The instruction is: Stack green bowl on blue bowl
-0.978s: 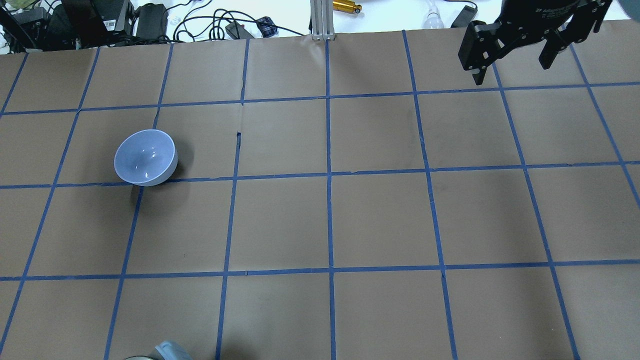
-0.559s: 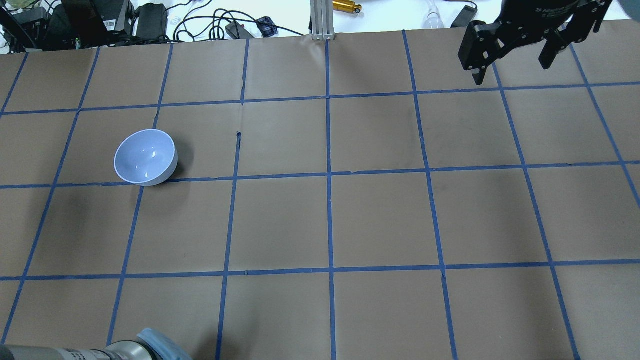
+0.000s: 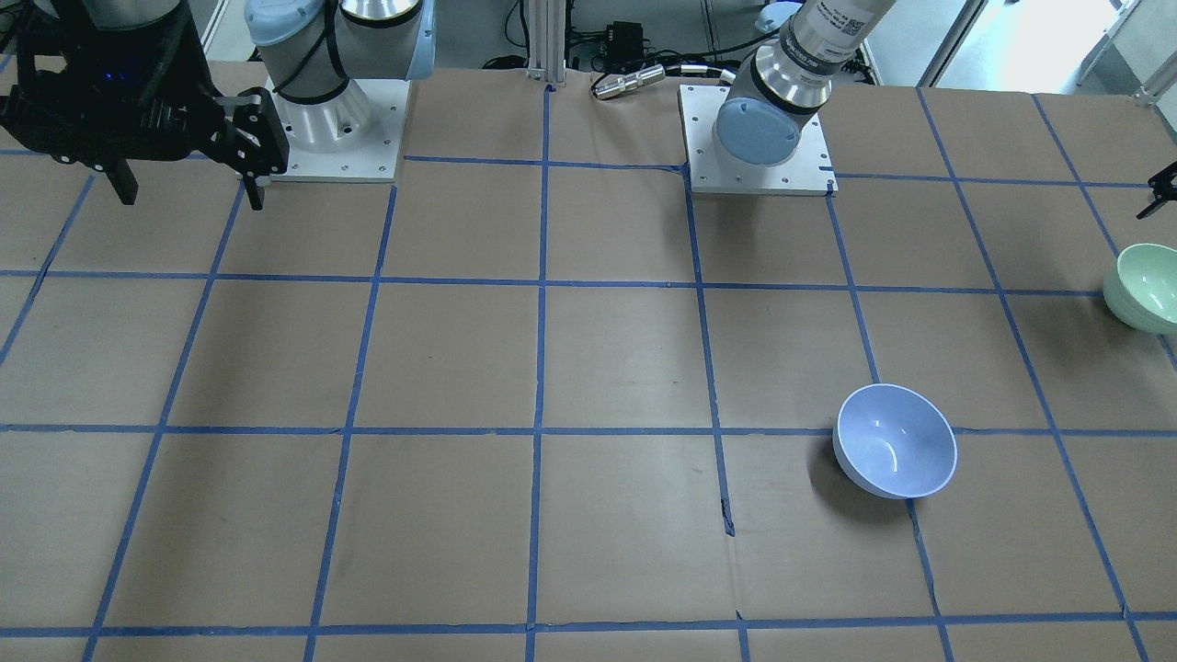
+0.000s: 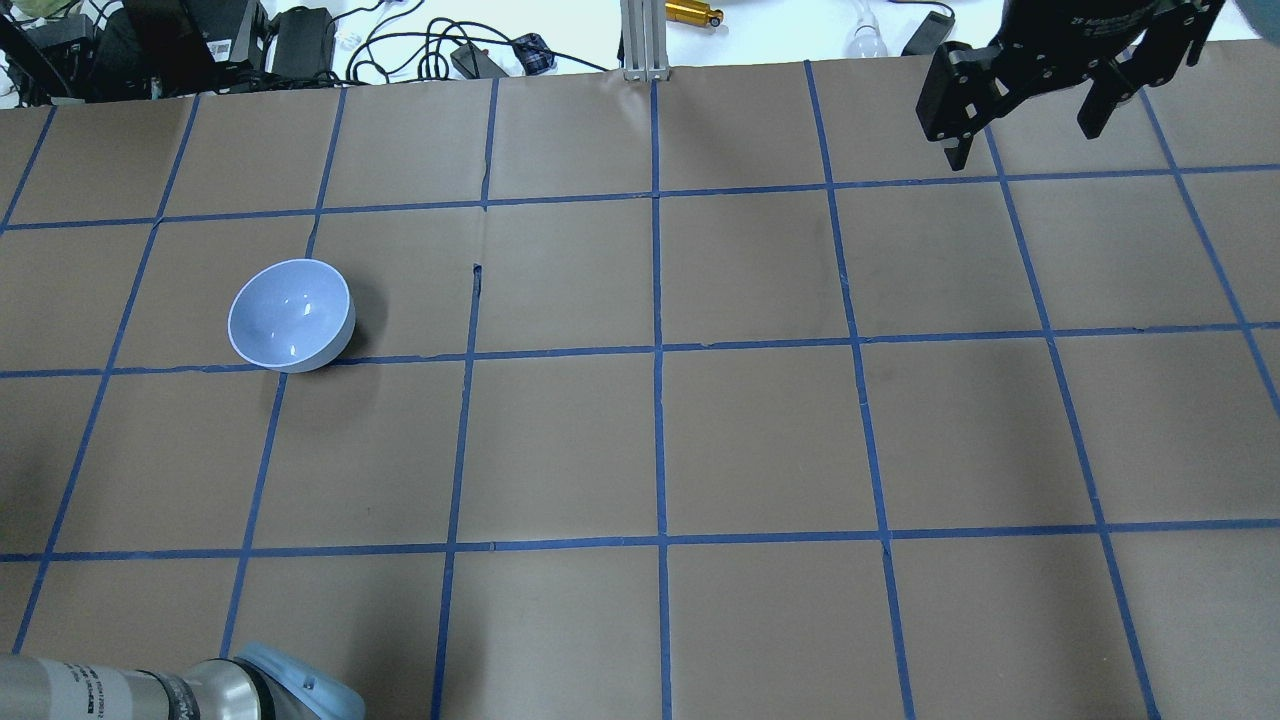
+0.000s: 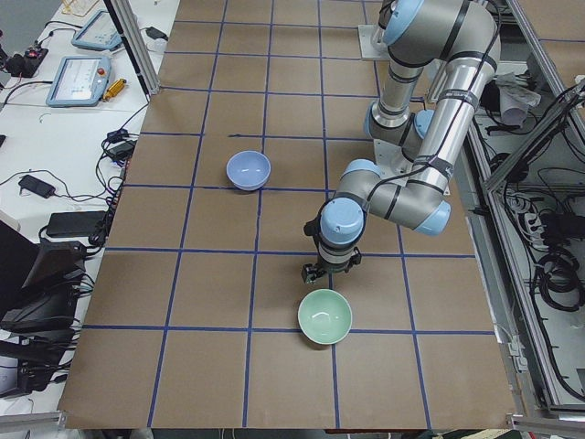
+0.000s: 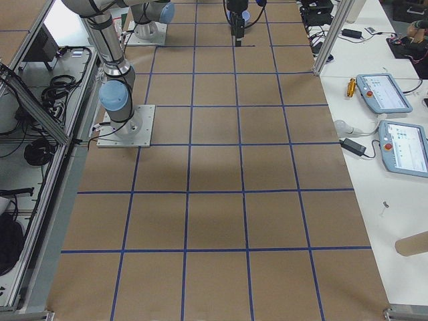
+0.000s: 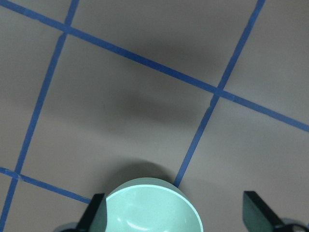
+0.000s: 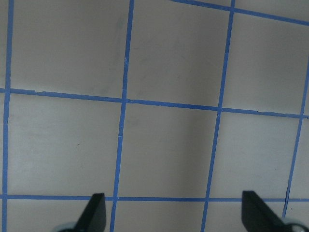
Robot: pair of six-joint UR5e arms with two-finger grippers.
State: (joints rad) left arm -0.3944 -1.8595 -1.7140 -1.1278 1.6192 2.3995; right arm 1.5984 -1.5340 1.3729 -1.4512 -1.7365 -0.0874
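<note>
The green bowl (image 3: 1145, 287) stands upright at the table's end on my left, cut off by the edge of the front view; it also shows in the exterior left view (image 5: 324, 316). My left gripper (image 7: 176, 215) is open and hovers over it, and the bowl (image 7: 153, 205) lies between its fingertips (image 7: 95, 213), closer to one side. The blue bowl (image 4: 290, 315) stands upright and empty about two grid squares away (image 3: 895, 441). My right gripper (image 4: 1020, 110) is open and empty, held high over the middle of the table's depth.
Brown paper with a blue tape grid covers the table (image 4: 660, 440). My left arm's elbow (image 4: 250, 690) shows at the bottom left of the overhead view. Cables and boxes (image 4: 200, 40) lie beyond the far edge. Both arm bases (image 3: 759, 138) stand at the robot's side.
My left arm's elbow has come further into the bottom left of the overhead view. The blue bowl and my right gripper have not moved.
</note>
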